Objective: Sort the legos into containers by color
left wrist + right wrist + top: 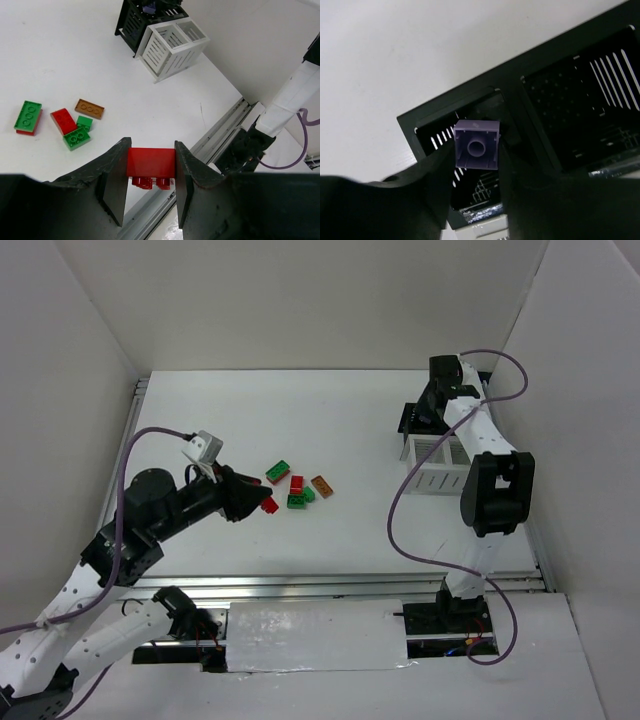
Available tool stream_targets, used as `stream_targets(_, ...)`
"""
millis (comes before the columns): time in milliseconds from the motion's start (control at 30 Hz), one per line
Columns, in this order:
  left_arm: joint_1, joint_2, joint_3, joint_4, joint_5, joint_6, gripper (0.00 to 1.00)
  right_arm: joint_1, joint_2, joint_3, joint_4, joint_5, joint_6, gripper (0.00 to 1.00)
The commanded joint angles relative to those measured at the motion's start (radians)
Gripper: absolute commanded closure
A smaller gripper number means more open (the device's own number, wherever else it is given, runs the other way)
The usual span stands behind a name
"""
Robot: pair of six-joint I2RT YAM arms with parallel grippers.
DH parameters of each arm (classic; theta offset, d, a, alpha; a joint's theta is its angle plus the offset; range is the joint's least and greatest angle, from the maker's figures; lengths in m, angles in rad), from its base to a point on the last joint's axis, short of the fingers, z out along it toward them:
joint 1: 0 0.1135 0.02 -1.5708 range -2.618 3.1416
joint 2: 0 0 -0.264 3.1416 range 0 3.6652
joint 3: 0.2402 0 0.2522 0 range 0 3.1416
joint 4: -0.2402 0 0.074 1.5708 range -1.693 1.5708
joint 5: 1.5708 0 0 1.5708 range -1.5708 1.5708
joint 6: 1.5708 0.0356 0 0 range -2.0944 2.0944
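My left gripper (262, 503) is shut on a red lego (151, 162), studs facing down, held above the table left of the loose legos. On the table lie a green-on-red stack (278, 471), a red lego (296, 484), a green lego (297, 501), a small green one (308, 494) and an orange-brown one (322, 486). They also show in the left wrist view, the stack (28, 116) leftmost. My right gripper (476, 160) is shut on a purple lego (476, 145), its hollow underside facing the camera, above the left compartment of the black container (470, 105). The white container (438, 465) stands just in front of it.
Metal rails (330, 585) run along the table's near edge, and a foil-covered plate (315, 635) lies between the arm bases. White walls enclose the table on three sides. Both containers (172, 47) stand at the far right by the wall.
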Motion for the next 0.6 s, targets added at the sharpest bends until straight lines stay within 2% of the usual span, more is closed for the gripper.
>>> stream_targets(0, -0.004, -0.020, 0.019, -0.017, -0.044, 0.033, 1.00, 0.006, -0.048, 0.044, -0.021, 0.039, -0.012, 0.47)
stream_targets(67, -0.004, -0.011, 0.018, -0.013, -0.043, 0.030, 1.00, 0.008, -0.061, 0.021, -0.005, 0.030, -0.010, 0.32)
stream_targets(133, -0.004, 0.005, 0.019, -0.013, -0.043, 0.030, 1.00, 0.008, -0.076, 0.017, -0.010, 0.027, -0.010, 0.22)
stream_targets(200, -0.004, 0.014, 0.021, -0.003, -0.040, 0.024, 1.00, 0.008, -0.099, 0.020, -0.018, 0.024, -0.013, 0.02)
stream_targets(267, -0.004, 0.020, 0.027, 0.008, -0.037, 0.015, 1.00, 0.017, -0.123, 0.016, -0.027, 0.006, -0.023, 0.00)
stream_targets(333, -0.004, 0.023, 0.030, 0.036, -0.040, -0.008, 1.00, 0.035, -0.198, -0.025, -0.019, -0.107, -0.061, 0.00)
stream_targets(367, -0.004, 0.029, 0.036, 0.048, -0.040, -0.016, 1.00, 0.044, -0.279, -0.064, 0.008, -0.213, -0.088, 0.01)
stream_targets(400, -0.004, 0.037, 0.044, 0.074, -0.029, -0.022, 1.00, 0.069, -0.327, -0.157, 0.069, -0.507, -0.116, 0.01)
stream_targets(467, -0.004, 0.069, 0.074, 0.094, 0.040, -0.031, 1.00, 0.093, -0.465, -0.277, 0.177, -0.913, -0.185, 0.02)
stream_targets(500, -0.004, 0.081, 0.087, 0.117, 0.072, -0.036, 1.00, 0.116, -0.514, -0.400, 0.243, -1.223, -0.185, 0.03)
stream_targets(533, -0.002, 0.094, 0.095, 0.126, 0.098, -0.036, 1.00, 0.206, -0.557, -0.448, 0.380, -1.301, -0.182, 0.02)
stream_targets(567, -0.001, 0.110, 0.111, 0.137, 0.129, -0.040, 1.00, 0.260, -0.646, -0.482, 0.407, -1.324, -0.194, 0.02)
